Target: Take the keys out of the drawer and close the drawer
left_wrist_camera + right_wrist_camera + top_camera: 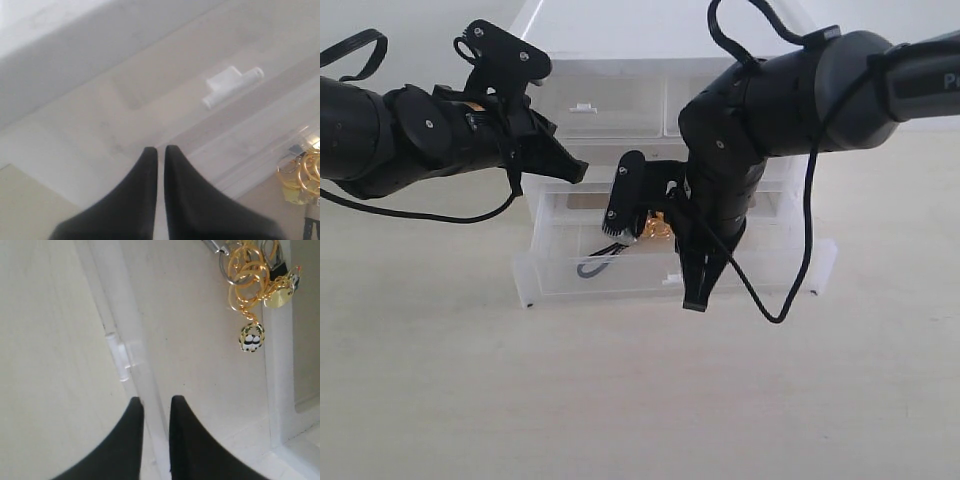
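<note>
At the bottom of the white drawer unit (620,100), the drawer (550,280) stands pulled out, its front wall pinched in the right gripper's (155,405) jaws near the tab handle (120,360). The left gripper (161,152) hangs closed and empty by the upper tiers; the keys (255,275) lie inside the drawer.

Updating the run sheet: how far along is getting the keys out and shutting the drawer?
Done: the drawer stands pulled open. In hand: the right gripper pinches its front wall beside the tab handle; the left gripper, shut, holds nothing. Left: the keys lie inside, ungrasped, so lifting them out and closing the drawer remain.
</note>
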### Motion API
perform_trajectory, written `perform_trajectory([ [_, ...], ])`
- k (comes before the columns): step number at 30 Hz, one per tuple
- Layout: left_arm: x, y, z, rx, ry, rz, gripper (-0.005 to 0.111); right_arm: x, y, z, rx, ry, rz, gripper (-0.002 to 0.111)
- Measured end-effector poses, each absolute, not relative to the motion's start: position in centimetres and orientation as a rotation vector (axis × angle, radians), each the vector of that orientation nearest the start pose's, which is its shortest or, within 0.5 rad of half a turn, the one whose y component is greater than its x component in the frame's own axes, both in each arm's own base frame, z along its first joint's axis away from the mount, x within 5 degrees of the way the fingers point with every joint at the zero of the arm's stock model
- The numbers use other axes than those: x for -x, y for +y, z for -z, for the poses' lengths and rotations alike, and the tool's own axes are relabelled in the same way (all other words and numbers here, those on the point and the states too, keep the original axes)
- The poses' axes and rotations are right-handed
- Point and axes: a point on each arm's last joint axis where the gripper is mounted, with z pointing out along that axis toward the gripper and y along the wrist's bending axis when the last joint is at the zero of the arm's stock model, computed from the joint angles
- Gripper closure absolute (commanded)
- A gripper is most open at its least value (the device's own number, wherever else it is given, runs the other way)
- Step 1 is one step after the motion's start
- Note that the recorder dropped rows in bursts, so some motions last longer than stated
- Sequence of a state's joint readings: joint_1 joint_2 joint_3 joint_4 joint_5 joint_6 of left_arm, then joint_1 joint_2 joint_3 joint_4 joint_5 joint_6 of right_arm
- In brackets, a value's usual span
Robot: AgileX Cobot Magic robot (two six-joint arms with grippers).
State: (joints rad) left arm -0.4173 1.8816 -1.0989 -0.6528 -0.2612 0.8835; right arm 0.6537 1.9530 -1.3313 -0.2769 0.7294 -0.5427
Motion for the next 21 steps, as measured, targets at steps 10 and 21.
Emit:
perform_trajectory([
  [10, -37.98, -15.28, -19.42, -0.576, 1.968, -0.056, 0.103, -31.81, 22.68, -17.98, 1.809, 2.223, 0.251, 0.108],
  [21, -37.98, -15.28, -19.42, -0.576, 1.968, -0.056, 0.103, -31.59, 22.72, -18.13, 1.757, 2.263, 0.215, 0.08],
])
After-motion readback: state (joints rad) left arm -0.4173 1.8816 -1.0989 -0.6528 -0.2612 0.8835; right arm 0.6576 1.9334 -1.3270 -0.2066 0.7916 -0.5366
